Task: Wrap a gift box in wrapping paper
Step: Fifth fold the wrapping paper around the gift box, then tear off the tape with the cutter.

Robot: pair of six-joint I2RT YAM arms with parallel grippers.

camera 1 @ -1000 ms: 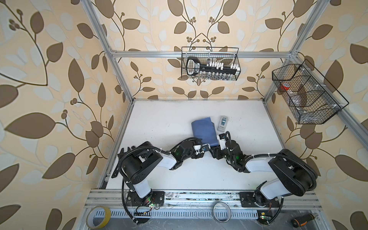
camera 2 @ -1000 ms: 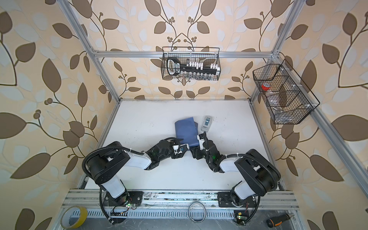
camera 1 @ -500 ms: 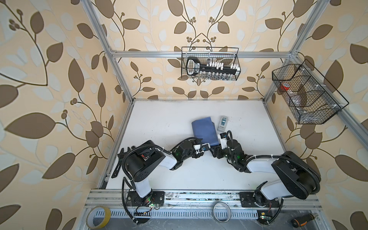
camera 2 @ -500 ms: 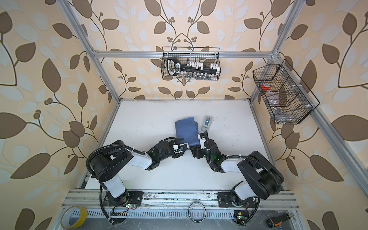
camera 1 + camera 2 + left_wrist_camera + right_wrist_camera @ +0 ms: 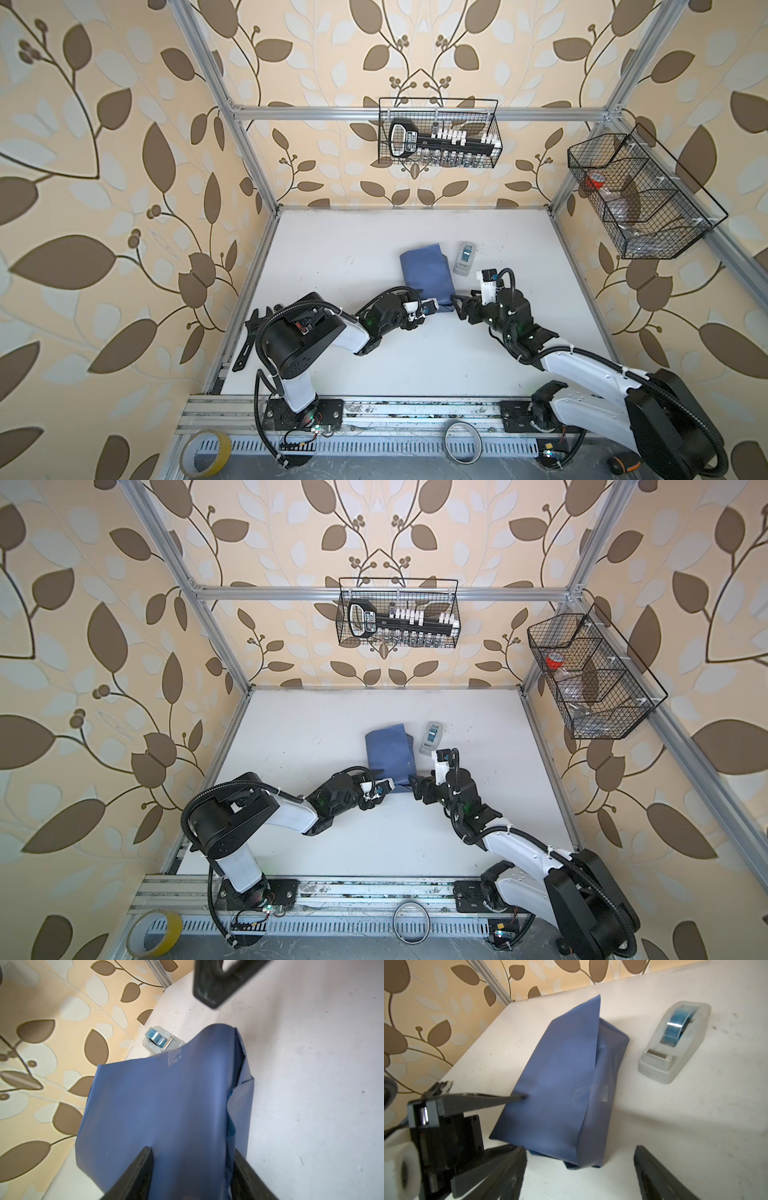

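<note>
The wrapping paper (image 5: 424,270) (image 5: 388,750), slate-blue side out, is folded into a parcel on the white table. The gift box is hidden inside it. A clear tape strip (image 5: 591,1093) holds the top seam. My left gripper (image 5: 434,307) (image 5: 193,1153) is at the parcel's near end. Its fingers (image 5: 143,1165) press the paper (image 5: 166,1105) from both sides, and one tip dents the top sheet in the right wrist view. My right gripper (image 5: 457,303) (image 5: 580,1153) stands open just short of the paper's (image 5: 560,1084) near right corner, with nothing between its fingers.
A grey-white tape dispenser (image 5: 464,258) (image 5: 675,1043) stands just right of the parcel's far end. Wire baskets hang on the back wall (image 5: 438,133) and the right wall (image 5: 640,199). A black tool (image 5: 249,340) lies by the left edge. Tape rolls (image 5: 205,453) sit on the front rail.
The left jaws have narrowed onto the parcel's near end. The right jaws have opened wider and the right gripper has drawn slightly away from the paper. The parcel has stayed put.
</note>
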